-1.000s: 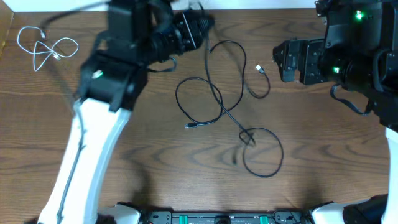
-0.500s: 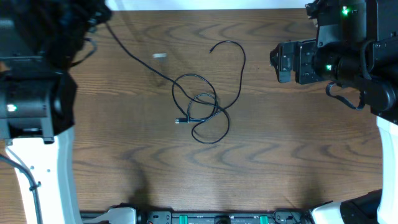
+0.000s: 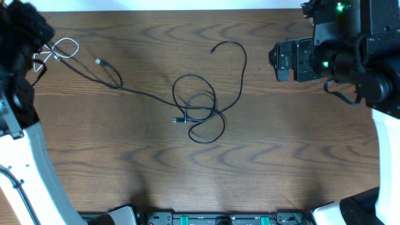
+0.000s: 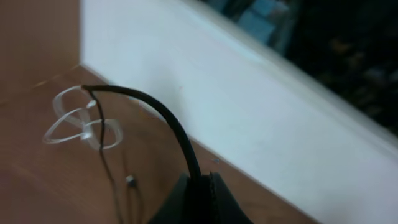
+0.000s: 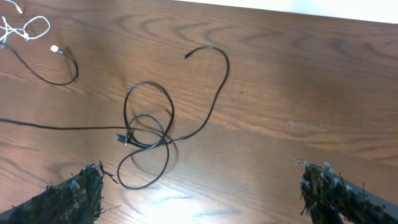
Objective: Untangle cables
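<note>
Holds 1 black cable [image 4: 176,129] pinched in the fully closed left claw [image 4: 200,182] at the table's [image 3: 300,175] far-left corner, beside the white cable [image 3: 64,47], with the right claw [image 5: 202,173] spread wide and empty over the right side. Finds that cable running across to mid-table, looped into a knot [image 3: 201,115] with the other black cable [image 3: 244,65]. Risks cinching the knot tighter or dragging the whole bundle if pulled leftward with nothing pinning the loops, and could hook the nearby white cable.

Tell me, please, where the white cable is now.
In the overhead view, the white cable lies looped at the far-left table corner, left of a black cable's plug.
</note>
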{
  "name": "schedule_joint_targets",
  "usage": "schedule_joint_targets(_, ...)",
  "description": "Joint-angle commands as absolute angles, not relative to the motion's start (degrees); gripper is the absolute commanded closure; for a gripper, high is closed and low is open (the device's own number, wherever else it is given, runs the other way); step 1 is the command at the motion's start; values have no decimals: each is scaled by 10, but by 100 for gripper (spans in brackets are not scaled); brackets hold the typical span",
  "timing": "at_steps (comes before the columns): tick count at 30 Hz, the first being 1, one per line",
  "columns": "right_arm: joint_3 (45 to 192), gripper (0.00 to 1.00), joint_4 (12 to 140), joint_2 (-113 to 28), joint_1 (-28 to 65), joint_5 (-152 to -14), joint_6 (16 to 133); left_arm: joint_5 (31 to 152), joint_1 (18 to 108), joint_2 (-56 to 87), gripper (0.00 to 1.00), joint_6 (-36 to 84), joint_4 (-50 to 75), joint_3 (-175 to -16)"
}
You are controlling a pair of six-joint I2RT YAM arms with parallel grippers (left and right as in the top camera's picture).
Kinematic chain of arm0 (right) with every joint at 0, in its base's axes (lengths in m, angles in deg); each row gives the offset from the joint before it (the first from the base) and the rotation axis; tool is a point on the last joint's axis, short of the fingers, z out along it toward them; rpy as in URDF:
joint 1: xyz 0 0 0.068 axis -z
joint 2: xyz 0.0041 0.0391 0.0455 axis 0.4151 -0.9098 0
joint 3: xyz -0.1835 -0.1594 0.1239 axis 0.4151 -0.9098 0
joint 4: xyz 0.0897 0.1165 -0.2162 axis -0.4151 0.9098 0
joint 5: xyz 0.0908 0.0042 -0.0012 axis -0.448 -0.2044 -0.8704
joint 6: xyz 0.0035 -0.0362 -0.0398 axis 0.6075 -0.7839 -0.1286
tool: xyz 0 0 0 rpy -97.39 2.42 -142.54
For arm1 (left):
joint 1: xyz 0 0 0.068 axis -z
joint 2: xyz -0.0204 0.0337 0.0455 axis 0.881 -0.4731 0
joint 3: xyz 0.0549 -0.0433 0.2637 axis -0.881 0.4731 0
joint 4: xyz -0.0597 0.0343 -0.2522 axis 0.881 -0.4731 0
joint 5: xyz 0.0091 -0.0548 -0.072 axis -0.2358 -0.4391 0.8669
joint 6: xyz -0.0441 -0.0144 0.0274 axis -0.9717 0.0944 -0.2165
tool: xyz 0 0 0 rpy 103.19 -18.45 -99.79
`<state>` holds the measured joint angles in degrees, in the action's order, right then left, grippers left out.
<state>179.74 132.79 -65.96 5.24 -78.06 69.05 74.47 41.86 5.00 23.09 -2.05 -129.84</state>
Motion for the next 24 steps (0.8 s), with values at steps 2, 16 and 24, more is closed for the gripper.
schedule_joint_targets(2,1800,1,1330,-677,55,-778,682,663,385,12,93,254,-39,-1301)
schedule_joint_targets(16,1800,1,1336,-694,55,-778,682,646,276,-140,91,255,-37,-1285)
schedule_joint_targets(24,1800,1,1335,-694,55,-778,682,646,218,-216,67,255,-58,-1284)
